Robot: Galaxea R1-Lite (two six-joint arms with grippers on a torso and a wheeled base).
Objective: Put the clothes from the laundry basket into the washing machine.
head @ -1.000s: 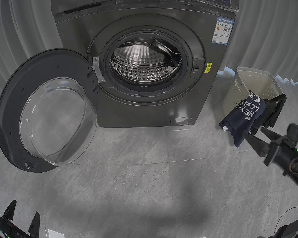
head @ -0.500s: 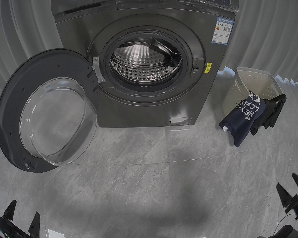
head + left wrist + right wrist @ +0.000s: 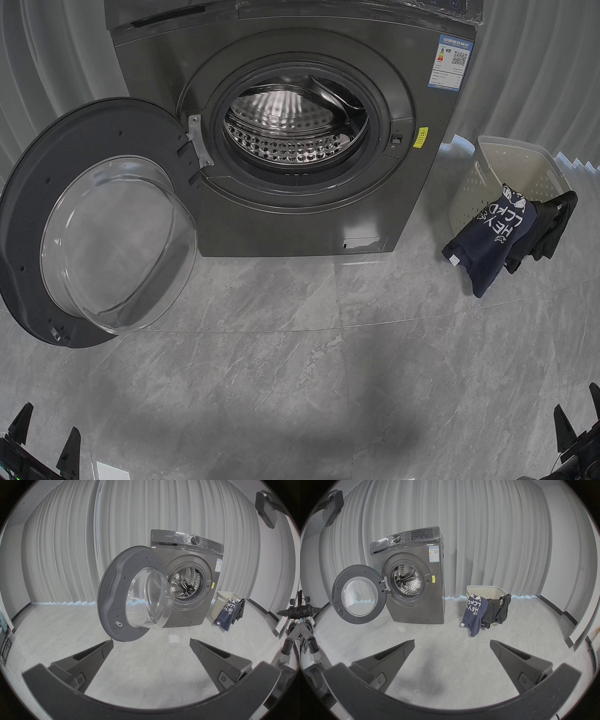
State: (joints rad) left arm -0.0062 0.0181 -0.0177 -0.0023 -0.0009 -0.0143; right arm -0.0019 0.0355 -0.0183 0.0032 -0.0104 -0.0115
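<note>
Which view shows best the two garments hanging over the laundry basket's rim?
The right wrist view: the navy shirt and the black garment hang over the rim of the laundry basket, facing the camera. The head view shows them from above. The left wrist view shows them small, beside the washing machine.

looks like a staged laundry room, maybe a test studio: front-loading washing machine (image 3: 281, 231) on grey stone-look floor (image 3: 312, 375), pale laundry basket (image 3: 500, 165) just beside it, pleated curtains (image 3: 537, 75) behind it.
</note>
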